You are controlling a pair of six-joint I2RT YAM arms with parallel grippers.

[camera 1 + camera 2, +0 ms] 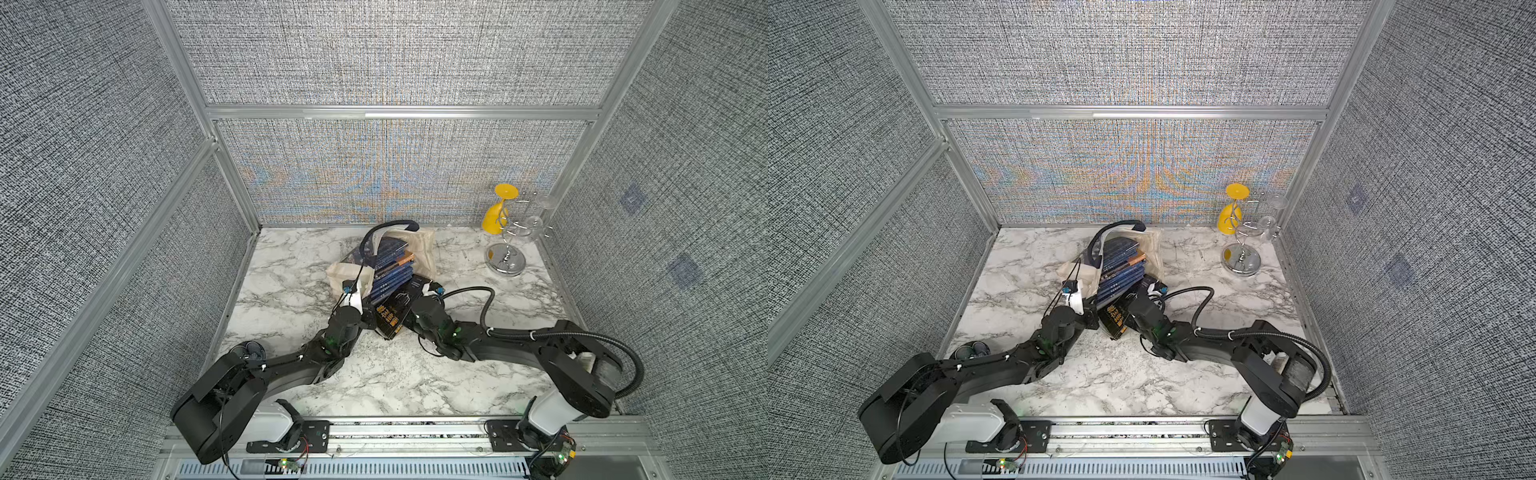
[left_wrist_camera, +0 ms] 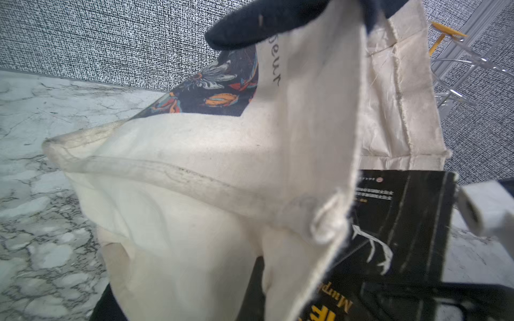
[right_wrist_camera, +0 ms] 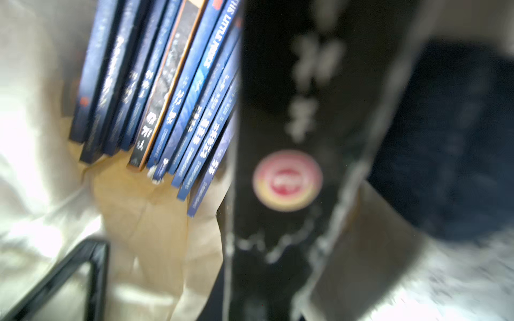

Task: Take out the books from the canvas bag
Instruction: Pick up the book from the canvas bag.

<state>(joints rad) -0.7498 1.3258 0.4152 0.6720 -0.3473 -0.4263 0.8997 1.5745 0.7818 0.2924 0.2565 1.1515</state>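
**Canvas bag** (image 1: 424, 249): cream, w/ navy handle and floral panel. Slumped at ctr-far of marble table (image 1: 291, 299), mouth facing near side.

**Books** (image 1: 390, 270): row of thin navy-blue vols inside the bag, packed side by side w/ spines showing. One has an orange edge. Right wrist view (image 3: 167, 97) shows them standing on the bag's cloth.

**Black book** (image 1: 392, 309): yellow title. Tilted, sticking out of bag mouth on near side, just beside the row and btwn both grippers.

**Left gripper** (image 1: 362, 296): at bag's near-left rim. Jaws fully closed, pinching the canvas edge. Cloth is drawn taut toward the left wrist cam.

**Right gripper** (image 1: 419, 293): at black book's right edge, jaws nearly closed on it. Fingertips hidden. Spine fills right wrist view, blurred.

**Glass rack** (image 1: 505, 257): chrome, far-right corner, well apart from the bag. Yellow glass (image 1: 494, 216) hangs on it.
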